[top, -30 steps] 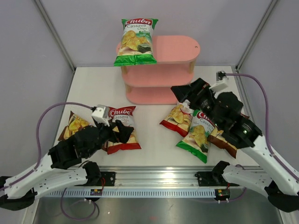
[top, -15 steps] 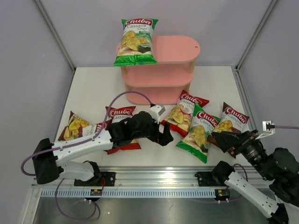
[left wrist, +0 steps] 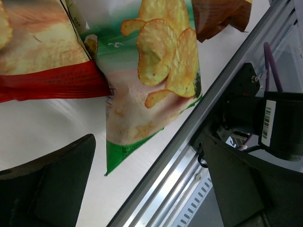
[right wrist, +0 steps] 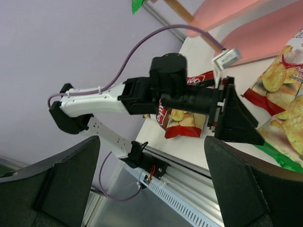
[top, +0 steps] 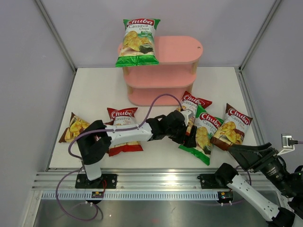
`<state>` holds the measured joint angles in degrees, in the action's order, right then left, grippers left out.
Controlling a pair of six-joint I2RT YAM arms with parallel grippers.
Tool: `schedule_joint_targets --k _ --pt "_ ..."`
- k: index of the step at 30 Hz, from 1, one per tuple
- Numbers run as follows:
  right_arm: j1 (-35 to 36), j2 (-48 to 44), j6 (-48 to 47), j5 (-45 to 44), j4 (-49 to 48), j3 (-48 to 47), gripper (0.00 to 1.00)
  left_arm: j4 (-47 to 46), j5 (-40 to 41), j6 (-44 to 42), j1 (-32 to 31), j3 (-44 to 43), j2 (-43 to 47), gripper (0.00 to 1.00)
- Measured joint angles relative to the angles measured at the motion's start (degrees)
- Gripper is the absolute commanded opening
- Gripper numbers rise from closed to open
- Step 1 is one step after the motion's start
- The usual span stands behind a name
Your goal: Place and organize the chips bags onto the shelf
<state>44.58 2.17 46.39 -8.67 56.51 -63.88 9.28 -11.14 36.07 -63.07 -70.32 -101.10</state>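
1. Our left gripper (top: pixel 188 137) is released. Its matte black wedge fingers (left wrist: pixel 47 189) are spread wide and hold nothing.
2. Between those fingers lies a glossy green pillow bag of cassava chips (left wrist: pixel 151 90), flat on the white table (top: pixel 99 90). We cannot tell whether the fingers touch it.
3. Just beyond the gripper, a glossy red chips bag (left wrist: pixel 42 52) touches the green one. A dark brown chips bag (left wrist: pixel 218 16) lies on the gripper's other side.
4. The left wrist view shows the ribbed aluminium rail (left wrist: pixel 184 165) close by.
5. The overhead view shows, back along the arm, a second red bag (top: pixel 124 130) and a second brown bag (top: pixel 73 126).
6. Well beyond the gripper stands the pink three-tier shelf with rounded boards (top: pixel 175 71). A second green bag (top: pixel 138 42) overhangs its top tier.
7. Our right gripper (top: pixel 244 155) is also released and empty, well apart from the bags.
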Motion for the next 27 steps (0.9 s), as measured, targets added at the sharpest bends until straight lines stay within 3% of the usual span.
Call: schedule_joint_targets --k 9,13,17,22,27 --pt "0.0 2.67 0.85 8.07 -2.49 1.49 0.99 -3.91 -3.76 2.91 0.0 -2.05 -8.66 0.96" --pt "0.0 3.08 1.29 11.17 -4.79 3.65 0.99 -8.94 -6.62 4.63 0.0 -1.57 -10.21 0.87" --pt "0.0 4.42 1.49 12.52 -5.7 4.59 0.99 -13.81 -8.85 7.04 0.0 -0.07 -10.75 0.68" --pt "0.0 4.9 1.66 12.81 -5.81 4.74 0.99 -18.43 -9.11 9.81 0.0 3.61 -10.71 0.37" --pt "0.0 4.57 2.01 12.74 -5.95 4.98 1.0 -20.76 -8.74 11.65 0.0 7.54 -8.83 0.2"
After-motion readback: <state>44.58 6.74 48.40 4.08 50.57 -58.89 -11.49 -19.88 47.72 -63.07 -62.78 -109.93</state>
